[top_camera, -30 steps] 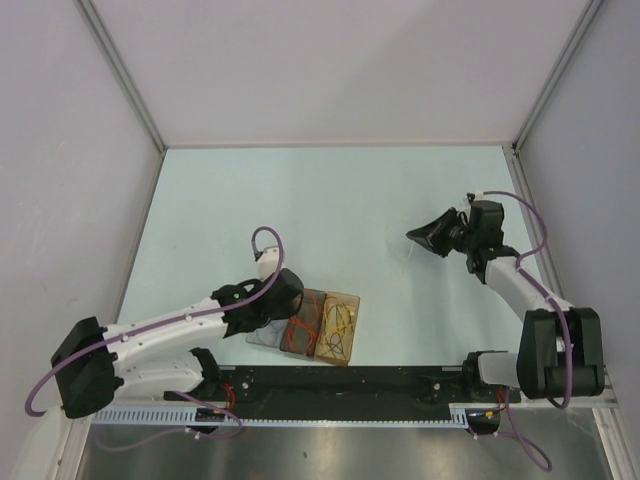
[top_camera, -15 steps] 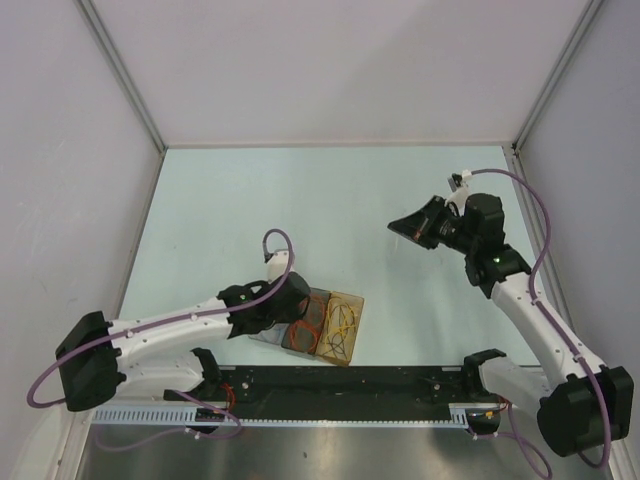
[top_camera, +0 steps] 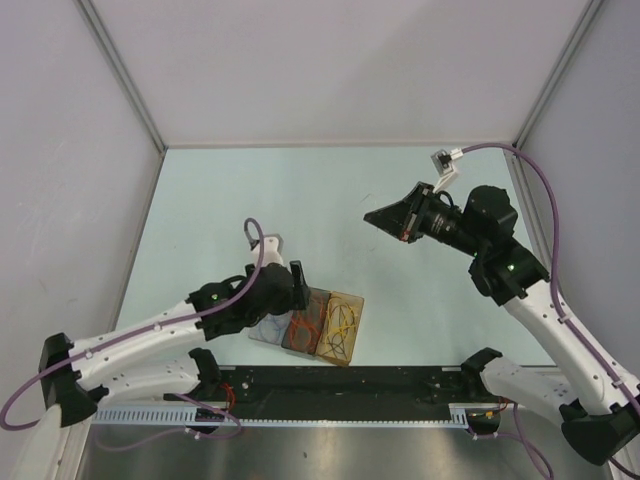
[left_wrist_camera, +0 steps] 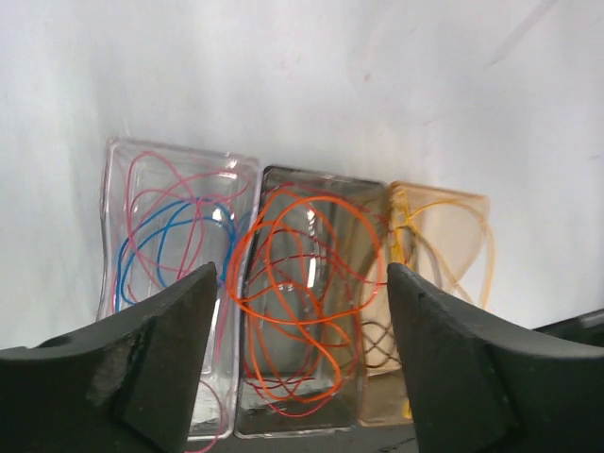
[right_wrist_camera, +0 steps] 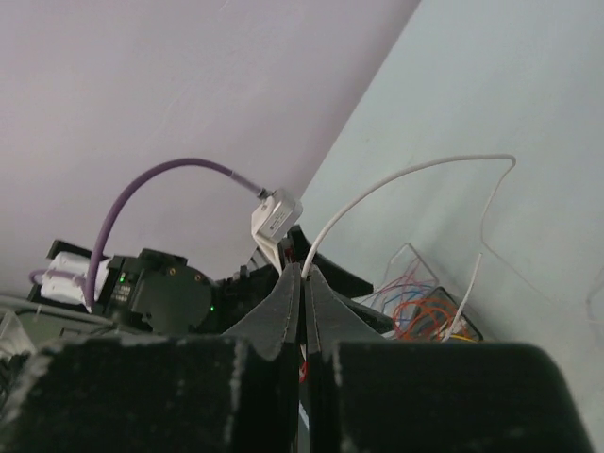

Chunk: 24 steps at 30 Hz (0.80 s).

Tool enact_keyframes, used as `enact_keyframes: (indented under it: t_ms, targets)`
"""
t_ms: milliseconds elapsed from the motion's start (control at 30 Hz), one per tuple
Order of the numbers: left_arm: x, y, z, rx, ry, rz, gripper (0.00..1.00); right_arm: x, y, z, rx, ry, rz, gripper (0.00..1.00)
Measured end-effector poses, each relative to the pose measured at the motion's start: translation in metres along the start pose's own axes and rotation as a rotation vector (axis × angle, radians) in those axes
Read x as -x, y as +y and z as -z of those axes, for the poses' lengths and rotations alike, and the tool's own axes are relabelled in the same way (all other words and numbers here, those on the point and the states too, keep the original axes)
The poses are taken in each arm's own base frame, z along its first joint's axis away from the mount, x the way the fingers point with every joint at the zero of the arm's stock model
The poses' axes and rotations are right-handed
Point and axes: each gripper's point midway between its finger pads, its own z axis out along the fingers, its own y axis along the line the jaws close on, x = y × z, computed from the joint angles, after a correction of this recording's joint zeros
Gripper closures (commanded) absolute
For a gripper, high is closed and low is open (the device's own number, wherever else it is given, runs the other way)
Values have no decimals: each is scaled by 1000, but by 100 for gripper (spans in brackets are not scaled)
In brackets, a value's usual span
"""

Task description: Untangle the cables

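**Top view with both wrist views.** Over the last second the left end effector (left_wrist_camera: 300,283) has gone from clenched to released. Its jaws now stand wide apart above the three trays, with nothing between them and no cable touched. In the same interval the right arm has swung in from the right side of the frame toward the centre and risen. The right end effector (top_camera: 385,217) now hangs in the air above the counter (top_camera: 250,200), to the upper right of the trays.

The right end effector is clenched, fingertips pressed together on a pale cable (right_wrist_camera: 406,175). This cable arcs out from the tips and drops toward the trays at the lower right of the right wrist view. Whether its far end still lies in a tray cannot be told.

The other cables lie low in the centre of the top view, sorted by tray:
- **Clear tray** (left_wrist_camera: 179,156): red and blue loops (left_wrist_camera: 160,245).
- **Smoky tray** (left_wrist_camera: 311,177): orange loops (left_wrist_camera: 283,311).
- **Amber tray** (left_wrist_camera: 453,198): yellow and dark brown loops (left_wrist_camera: 408,231).

The left release suggests that a strand has just been set down. With the colours already apart, the untangling appears well advanced, and the pale cable is probably the last strand to be drawn free.
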Motion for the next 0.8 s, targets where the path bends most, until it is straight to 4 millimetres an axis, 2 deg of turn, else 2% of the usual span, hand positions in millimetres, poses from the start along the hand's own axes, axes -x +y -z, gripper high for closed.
enact_keyframes:
  t_ms: [100,267,400,567,667,767,800]
  targets:
    - [20,-9,16,-63,-61,0,17,-2,24,-1,62,18,34,100]
    - [54,-27,46,-236,-205,13,20,-8,56,-7,147,53,75,100]
    - [71,-40,56,-319,-292,9,22,-13,75,-10,194,78,92,100]
    - [85,-61,45,-351,-357,-52,22,-12,89,-9,230,81,114,100]
    - [86,-75,23,-339,-372,-112,25,-10,95,-7,243,77,121,100]
    - [81,-84,3,-325,-355,-167,32,-9,96,-5,242,74,126,100]
    - [80,-87,-2,-324,-353,-177,42,-9,97,-4,241,72,128,100]
